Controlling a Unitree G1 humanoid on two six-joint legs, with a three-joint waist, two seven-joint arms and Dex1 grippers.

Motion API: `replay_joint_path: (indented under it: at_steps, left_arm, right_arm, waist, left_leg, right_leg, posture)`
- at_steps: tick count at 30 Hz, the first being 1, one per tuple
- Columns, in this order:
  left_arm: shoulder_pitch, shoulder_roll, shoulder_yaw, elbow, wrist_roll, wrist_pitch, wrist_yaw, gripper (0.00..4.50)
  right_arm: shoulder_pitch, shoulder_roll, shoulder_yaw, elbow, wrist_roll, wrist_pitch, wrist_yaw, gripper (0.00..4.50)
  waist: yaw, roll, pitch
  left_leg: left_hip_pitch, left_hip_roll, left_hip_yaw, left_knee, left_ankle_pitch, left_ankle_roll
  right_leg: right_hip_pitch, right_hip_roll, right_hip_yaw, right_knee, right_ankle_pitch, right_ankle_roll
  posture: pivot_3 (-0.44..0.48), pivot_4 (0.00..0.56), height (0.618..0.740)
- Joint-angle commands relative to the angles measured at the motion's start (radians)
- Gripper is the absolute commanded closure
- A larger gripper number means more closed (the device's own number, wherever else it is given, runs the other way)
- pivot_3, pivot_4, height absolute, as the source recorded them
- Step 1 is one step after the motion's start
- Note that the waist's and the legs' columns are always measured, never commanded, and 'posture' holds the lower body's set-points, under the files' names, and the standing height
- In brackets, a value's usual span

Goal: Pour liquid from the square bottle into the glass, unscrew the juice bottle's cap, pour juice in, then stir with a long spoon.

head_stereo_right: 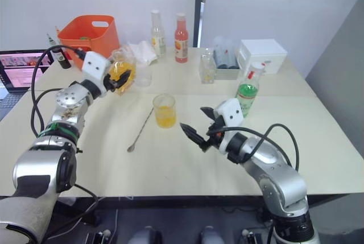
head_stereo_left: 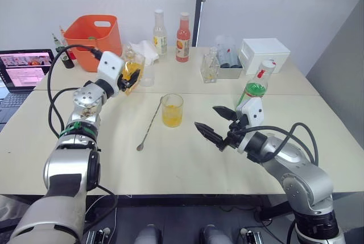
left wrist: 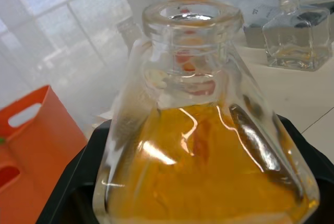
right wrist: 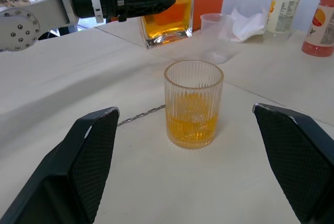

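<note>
White curtain behind, pale desk [head_stereo_left: 187, 158] up front with all the gear spread over it. Left gripper [head_stereo_left: 128, 77] has its jaws pinching the square bottle [head_stereo_left: 131, 72], which sits at the back-left of the desk near the orange bin [head_stereo_left: 94, 40]; its neck is open and the orange liquid fills roughly the lower half. Right gripper [head_stereo_left: 215, 123] hovers just above the desk, jaws spread wide and pointing at the glass [head_stereo_left: 172, 110], holding nothing. That glass stands mid-desk with some orange liquid in the bottom. Spoon [head_stereo_left: 149, 124] lies flat just left of the glass, running diagonally, bowl end toward the front. Juice bottle [head_stereo_left: 256, 87] stands behind the right gripper, cap [head_stereo_left: 269, 63] on. Two slim bottles, pale [head_stereo_left: 160, 33] and red [head_stereo_left: 182, 37], stand along the back.
</note>
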Motion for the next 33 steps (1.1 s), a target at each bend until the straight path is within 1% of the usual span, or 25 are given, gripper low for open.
replay_joint_path:
  at_steps: [1,5,8,13,17,21,26,31,33]
  left_arm:
    - [0.023,0.019,0.084,-0.203,-0.118,0.103,0.0,1.68]
    - [0.13,0.02,0.143,-0.376,-0.187,0.257,0.053,1.68]
    - [0.204,0.023,0.171,-0.488,-0.211,0.333,0.096,1.68]
    - [0.288,0.022,0.193,-0.588,-0.221,0.416,0.152,1.68]
    - [0.332,0.011,0.206,-0.621,-0.23,0.466,0.191,1.68]
    - [0.349,0.005,0.2,-0.609,-0.221,0.484,0.217,1.68]
    - [0.353,-0.005,0.198,-0.553,-0.228,0.497,0.217,1.68]
    - [0.357,-0.003,0.198,-0.546,-0.237,0.519,0.211,1.68]
    - [0.348,0.0,0.199,-0.544,-0.238,0.521,0.214,0.64]
  right_arm:
    - [-0.025,-0.014,-0.015,-0.013,0.026,0.003,0.021,0.15]
    - [-0.043,-0.032,-0.02,-0.001,0.039,0.016,0.046,0.15]
    - [-0.055,-0.051,-0.024,0.009,0.05,0.022,0.064,0.15]
    - [-0.067,-0.067,-0.027,0.023,0.058,0.028,0.083,0.15]
    - [-0.076,-0.07,-0.025,0.029,0.059,0.036,0.095,0.15]
    - [-0.077,-0.074,-0.028,0.028,0.061,0.046,0.101,0.15]
    - [-0.07,-0.078,-0.031,0.014,0.066,0.056,0.098,0.15]
    - [-0.06,-0.082,-0.035,-0.004,0.077,0.068,0.086,0.15]
    - [-0.054,-0.082,-0.038,-0.012,0.083,0.076,0.078,0.11]
  waist:
    - [0.0,0.0,0.0]
    - [0.0,0.0,0.0]
    - [0.002,0.0,0.0]
    - [0.004,0.0,0.0]
    - [0.002,0.0,0.0]
    - [0.002,0.0,0.0]
    - [0.002,0.0,0.0]
    - [0.002,0.0,0.0]
    - [0.002,-0.001,0.0]
  left_leg:
    - [0.0,0.0,0.0,0.0,0.0,0.0]
    - [0.0,0.0,-0.001,0.0,0.0,0.0]
    - [0.0,0.0,-0.002,0.001,0.0,0.0]
    - [0.0,0.0,-0.002,0.001,0.0,0.0]
    - [0.001,0.0,-0.002,0.001,0.0,0.0]
    - [0.001,0.0,-0.002,0.001,0.0,0.0]
    - [0.002,0.0,-0.002,0.001,0.0,0.0]
    - [0.003,0.0,-0.002,0.001,0.0,0.0]
    - [0.003,0.0,-0.002,0.001,0.0,0.0]
  right_leg:
    - [0.0,0.0,0.0,0.0,0.0,0.0]
    - [0.0,0.0,0.0,0.001,0.0,0.0]
    - [0.0,0.0,0.0,0.001,0.0,0.0]
    - [0.001,-0.001,0.0,0.001,0.0,0.0]
    - [0.001,0.0,0.0,0.001,0.0,0.0]
    - [0.001,-0.001,0.0,0.002,0.0,0.0]
    - [0.001,-0.001,0.0,0.001,0.0,0.0]
    - [0.002,-0.001,0.0,0.001,0.0,0.0]
    - [0.002,-0.001,0.0,0.001,0.0,0.0]
  posture:
    - [0.0,0.15,0.715]
    - [0.0,0.15,0.715]
    - [0.0,0.15,0.715]
    - [0.0,0.15,0.715]
    - [0.0,0.15,0.715]
    - [0.0,0.15,0.715]
    - [0.0,0.15,0.715]
    - [0.0,0.15,0.715]
    - [0.0,0.15,0.715]
